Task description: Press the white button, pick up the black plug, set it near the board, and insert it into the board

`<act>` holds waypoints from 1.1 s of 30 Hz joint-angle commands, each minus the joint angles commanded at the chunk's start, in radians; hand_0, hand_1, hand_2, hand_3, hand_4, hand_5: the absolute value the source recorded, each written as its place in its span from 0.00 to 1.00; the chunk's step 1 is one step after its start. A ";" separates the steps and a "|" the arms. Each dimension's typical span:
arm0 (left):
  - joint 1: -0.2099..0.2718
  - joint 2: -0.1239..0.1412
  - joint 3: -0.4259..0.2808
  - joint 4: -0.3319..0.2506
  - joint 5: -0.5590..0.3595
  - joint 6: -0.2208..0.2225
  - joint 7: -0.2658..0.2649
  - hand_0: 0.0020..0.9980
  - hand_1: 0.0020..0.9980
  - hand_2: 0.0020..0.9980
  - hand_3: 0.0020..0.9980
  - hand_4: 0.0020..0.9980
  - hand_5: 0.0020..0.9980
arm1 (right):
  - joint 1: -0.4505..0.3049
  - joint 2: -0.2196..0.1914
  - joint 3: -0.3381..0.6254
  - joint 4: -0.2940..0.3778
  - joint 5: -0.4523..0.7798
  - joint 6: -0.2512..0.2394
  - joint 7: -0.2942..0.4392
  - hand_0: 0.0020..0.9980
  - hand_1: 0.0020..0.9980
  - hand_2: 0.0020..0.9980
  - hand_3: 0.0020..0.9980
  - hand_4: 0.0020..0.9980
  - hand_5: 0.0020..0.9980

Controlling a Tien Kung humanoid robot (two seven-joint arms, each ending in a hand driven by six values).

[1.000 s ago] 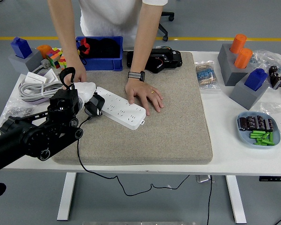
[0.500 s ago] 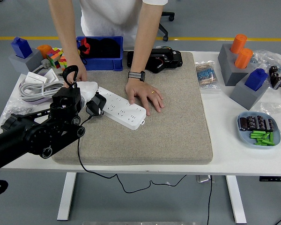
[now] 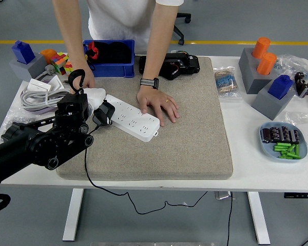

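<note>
Spanning most of the view, white surface (image 3: 246,169) with a large rectangular mat (image 3: 185,133) laid on it, coarse beige felt-like weave, rounded corners. Mat's near right part and near strip bare; open room there.

Left arm (image 3: 25,148), black, jointed, comes in from lower left over the mat's left edge. Right arm not seen.

Person at far side: one hand (image 3: 158,105) flat on the mat, fingers touching the board's right end; the other hand (image 3: 86,81) down beside the blue bin (image 3: 110,59).

Board (image 3: 131,118): long white plastic power strip, smooth, rounded ends, lying diagonally on the mat's left part, socket rows facing up.

Left hand (image 3: 95,105), pale fingers, curled about the black plug (image 3: 103,114) at the board's left end. Plug is chunky, matte black, sitting against the strip; whether seated in a socket cannot be told. Its thin black cord (image 3: 87,174) trails over the mat's near edge and below the surface.

Clutter at the edges: grey coiled cable (image 3: 36,97) far left, grey blocks with orange cylinders (image 3: 262,54) far right, a tray of green batteries (image 3: 286,141) at the right edge.
</note>
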 joint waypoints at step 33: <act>0.002 0.000 -0.012 0.000 -0.006 -0.005 0.000 0.91 0.95 0.92 0.91 1.00 0.54 | 0.001 -0.001 -0.002 0.001 0.002 0.000 0.000 0.62 0.59 0.59 0.58 0.65 0.38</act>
